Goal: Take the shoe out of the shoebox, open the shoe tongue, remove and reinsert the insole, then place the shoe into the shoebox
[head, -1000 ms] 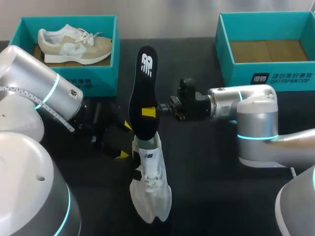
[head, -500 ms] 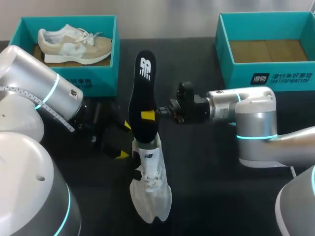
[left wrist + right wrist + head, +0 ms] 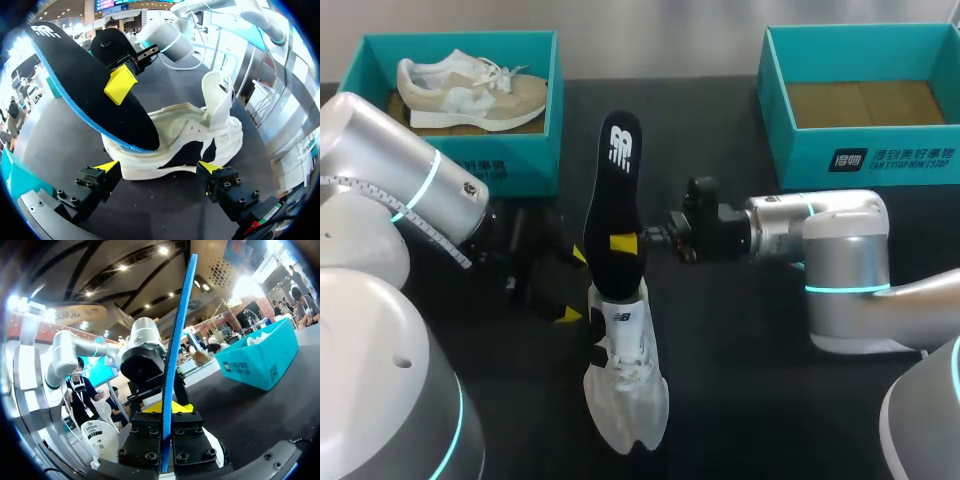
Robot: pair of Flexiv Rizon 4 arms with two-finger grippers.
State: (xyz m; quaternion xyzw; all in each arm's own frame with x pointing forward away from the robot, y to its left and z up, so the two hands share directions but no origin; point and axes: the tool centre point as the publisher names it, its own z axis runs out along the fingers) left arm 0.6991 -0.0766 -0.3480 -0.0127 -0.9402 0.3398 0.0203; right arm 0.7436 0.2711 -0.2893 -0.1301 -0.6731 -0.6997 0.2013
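The left shoebox holds a beige sneaker. The right shoebox shows its brown floor. The white shoe lies on the black worktop between the arms, with its toe at the near edge and its heel away. The black insole sticks up out of the shoe, leaning toward the far side. The right claw pinches the insole's middle. The left claw is wide open just beside the shoe, holding nothing.

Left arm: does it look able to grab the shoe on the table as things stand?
Probably yes. The left gripper is open with the shoe just ahead of its tips, nothing between. The insole, held by the right gripper, sticks up from the shoe's opening, clear of that side.
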